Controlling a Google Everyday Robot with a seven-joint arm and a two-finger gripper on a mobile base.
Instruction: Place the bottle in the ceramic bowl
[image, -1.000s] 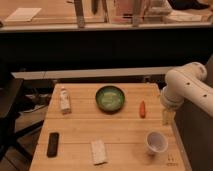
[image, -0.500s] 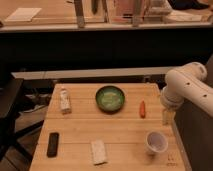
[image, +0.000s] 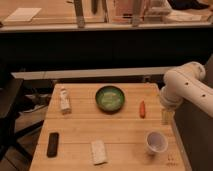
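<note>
Claw (image: 165, 117), jaws apart and empty, hangs well apart from the bottle (image: 64, 100).

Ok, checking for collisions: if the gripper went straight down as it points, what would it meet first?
Probably the table, at its right edge, just right of the orange piece. The gripper hangs above that edge; depth is unclear.
</note>
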